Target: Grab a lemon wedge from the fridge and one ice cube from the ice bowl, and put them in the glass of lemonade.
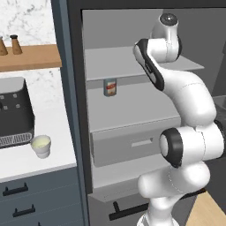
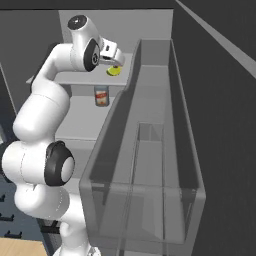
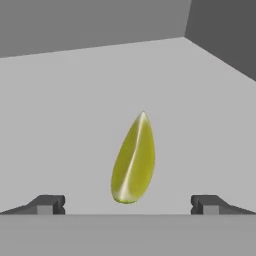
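The lemon wedge (image 3: 133, 160), small and bright yellow, lies on the pale upper shelf of the open fridge (image 1: 75, 97). In the hand view it sits just beyond and midway between my spread fingertips (image 3: 50, 204). My gripper (image 3: 128, 205) is open with nothing held. In the right base view the gripper (image 2: 113, 61) hovers right above the lemon wedge (image 2: 114, 70) on that shelf. The glass of lemonade (image 1: 41, 146) stands on the white counter left of the fridge. The ice bowl and the ice cube are out of view.
An orange-labelled can (image 1: 110, 87) stands on the shelf below; a grey drawer (image 1: 132, 143) lies under it. The open fridge door (image 2: 150, 150) with its bins stands close on the right. A dark appliance (image 1: 13, 110) sits behind the glass.
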